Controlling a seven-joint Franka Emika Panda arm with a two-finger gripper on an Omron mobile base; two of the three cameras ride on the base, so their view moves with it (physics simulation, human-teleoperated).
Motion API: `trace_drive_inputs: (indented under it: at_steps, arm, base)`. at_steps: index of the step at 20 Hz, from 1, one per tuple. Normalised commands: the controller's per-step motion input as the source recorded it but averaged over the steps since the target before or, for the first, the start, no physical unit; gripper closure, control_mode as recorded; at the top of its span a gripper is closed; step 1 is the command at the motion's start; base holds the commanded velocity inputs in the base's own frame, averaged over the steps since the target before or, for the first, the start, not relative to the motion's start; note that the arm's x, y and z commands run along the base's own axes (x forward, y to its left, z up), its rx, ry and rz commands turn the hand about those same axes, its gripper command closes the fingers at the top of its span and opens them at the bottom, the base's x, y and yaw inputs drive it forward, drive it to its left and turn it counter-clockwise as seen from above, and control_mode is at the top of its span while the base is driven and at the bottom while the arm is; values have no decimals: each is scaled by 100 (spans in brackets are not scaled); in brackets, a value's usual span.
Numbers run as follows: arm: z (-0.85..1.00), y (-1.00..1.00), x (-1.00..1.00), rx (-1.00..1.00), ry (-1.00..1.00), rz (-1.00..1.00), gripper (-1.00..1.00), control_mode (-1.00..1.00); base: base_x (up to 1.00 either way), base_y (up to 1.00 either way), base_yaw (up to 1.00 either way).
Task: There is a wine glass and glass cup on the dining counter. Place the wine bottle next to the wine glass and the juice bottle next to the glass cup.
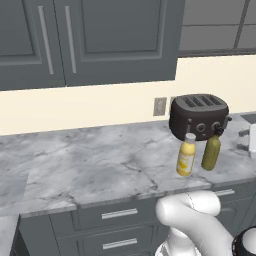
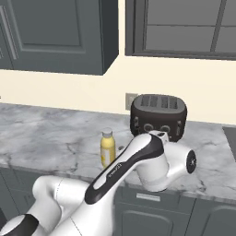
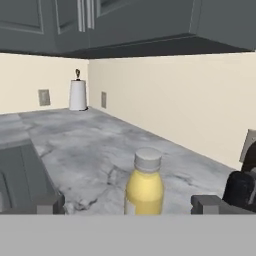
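Observation:
The juice bottle (image 1: 186, 155) (image 2: 107, 147), yellow with a pale cap, stands on the marble worktop near its front edge. The olive-green wine bottle (image 1: 211, 152) stands just to its right, in front of the toaster. In the hand view the juice bottle (image 3: 144, 185) rises a little ahead of my gripper (image 3: 128, 204), between the two spread fingertips (image 3: 47, 202), and nothing is held. My gripper is open. My arm hides the wine bottle in the right base view. The wine glass, the glass cup and the dining counter are out of view.
A dark toaster (image 1: 199, 116) (image 2: 158, 116) sits against the wall behind the bottles. Far along the worktop stands a paper towel roll (image 3: 77, 95). Grey wall cabinets (image 1: 90, 40) hang above, and drawers (image 1: 119, 214) run below the worktop's front edge.

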Motion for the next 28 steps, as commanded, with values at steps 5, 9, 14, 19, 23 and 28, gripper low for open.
trace_drive_inputs:
  at_steps: [5, 9, 14, 19, 23, 28]
  arm:
    - [-15, -10, 24, 0, 4, 0, -100, -100]
    - [-17, 0, 25, 0, 2, 0, -100, -100]
    - [-17, -1, 23, 0, 0, 0, -100, -100]
    - [-21, 0, 24, 0, 1, 0, -100, -100]
    - [-20, -6, 25, 0, 1, 0, -100, -100]
    - [-14, -8, 16, 0, 0, 0, -100, -100]
  base:
    - [0, 0, 0]
    - [0, 0, 0]
    - [0, 0, 0]
    - [0, 0, 0]
    - [0, 0, 0]
    - [0, 0, 0]
